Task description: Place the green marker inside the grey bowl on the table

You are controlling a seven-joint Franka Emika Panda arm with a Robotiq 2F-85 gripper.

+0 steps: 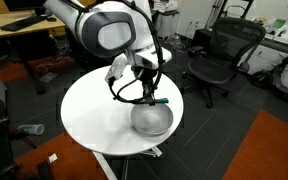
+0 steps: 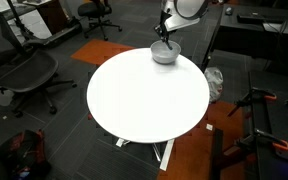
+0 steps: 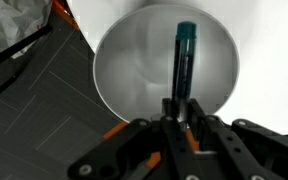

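The grey bowl (image 1: 152, 120) sits near the edge of the round white table (image 1: 99, 115); it also shows in an exterior view (image 2: 164, 54) and fills the wrist view (image 3: 134, 60). My gripper (image 3: 180, 103) is shut on the green marker (image 3: 183, 60) and holds it directly over the bowl's inside. In an exterior view the gripper (image 1: 151, 97) hangs just above the bowl, with the marker's teal tip (image 1: 159, 100) sticking out. In the other exterior view the gripper (image 2: 165, 37) is right above the bowl.
Black office chairs (image 1: 219, 55) stand around the table on dark carpet. A wooden desk (image 1: 24, 30) is at the back. A black chair (image 2: 19, 70) and a plastic bag (image 2: 214, 80) lie near the table.
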